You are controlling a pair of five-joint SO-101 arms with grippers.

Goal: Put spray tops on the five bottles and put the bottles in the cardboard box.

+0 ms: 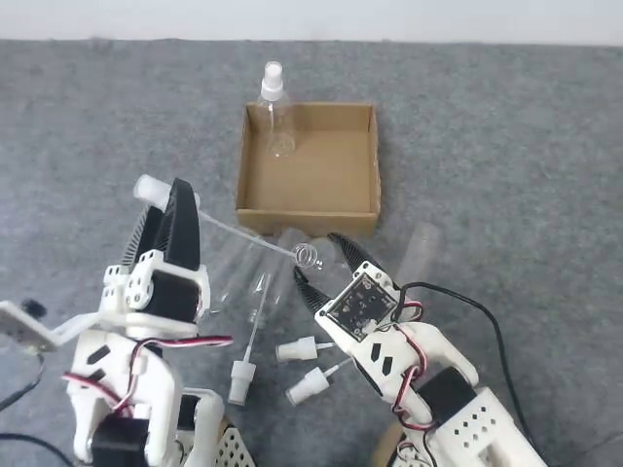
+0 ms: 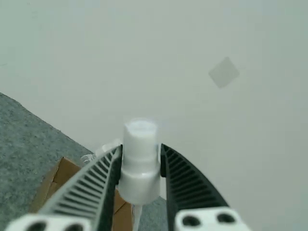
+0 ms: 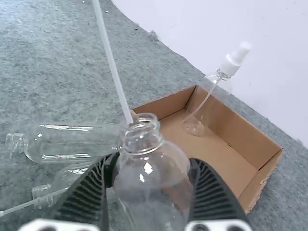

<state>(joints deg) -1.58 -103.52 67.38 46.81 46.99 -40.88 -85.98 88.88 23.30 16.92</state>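
Observation:
My left gripper is shut on a white spray top, held up off the table. Its thin dip tube slants down to the open mouth of a clear bottle. My right gripper is shut on that bottle just below the neck. The cardboard box lies beyond them, and a bottle with a spray top stands at its far left corner.
Two uncapped clear bottles lie on the grey carpet between the arms. Three loose spray tops lie nearer the arms' bases. A black cable runs beside the right arm.

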